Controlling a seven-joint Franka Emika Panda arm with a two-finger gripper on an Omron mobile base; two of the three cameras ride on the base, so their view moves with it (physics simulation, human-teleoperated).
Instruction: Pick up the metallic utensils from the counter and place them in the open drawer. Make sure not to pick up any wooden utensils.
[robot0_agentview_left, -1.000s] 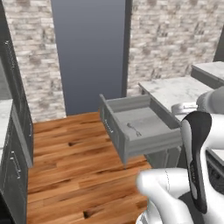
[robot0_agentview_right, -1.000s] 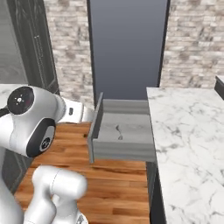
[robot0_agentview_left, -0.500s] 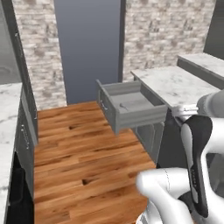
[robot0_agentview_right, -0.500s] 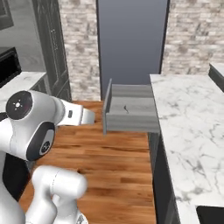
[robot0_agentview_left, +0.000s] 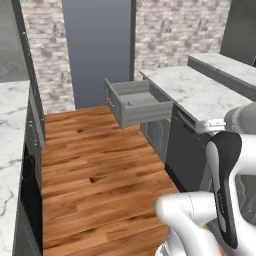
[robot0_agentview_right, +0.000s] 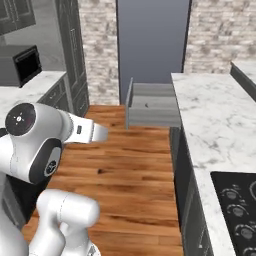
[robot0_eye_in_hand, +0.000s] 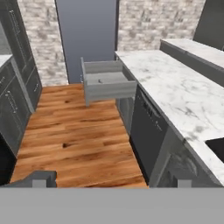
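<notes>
Backing off, the base had carried the views away — the drawer (robot0_eye_in_hand: 107, 85) sat farther off than before, pulled out, well ahead of the gripper (robot0_eye_in_hand: 109, 183) beside the counter (robot0_eye_in_hand: 175, 92). Its fingertips (robot0_eye_in_hand: 38, 179) stood wide apart, empty.

The arm is folded close above its base, with the white shoulder and elbow links bulking in the foreground of both base views and a forearm link reaching level ahead in the right base view. In the hand view the pincer (robot0_eye_in_hand: 109, 183) has its two dark tips spread wide apart. Nothing sits between them.
</notes>
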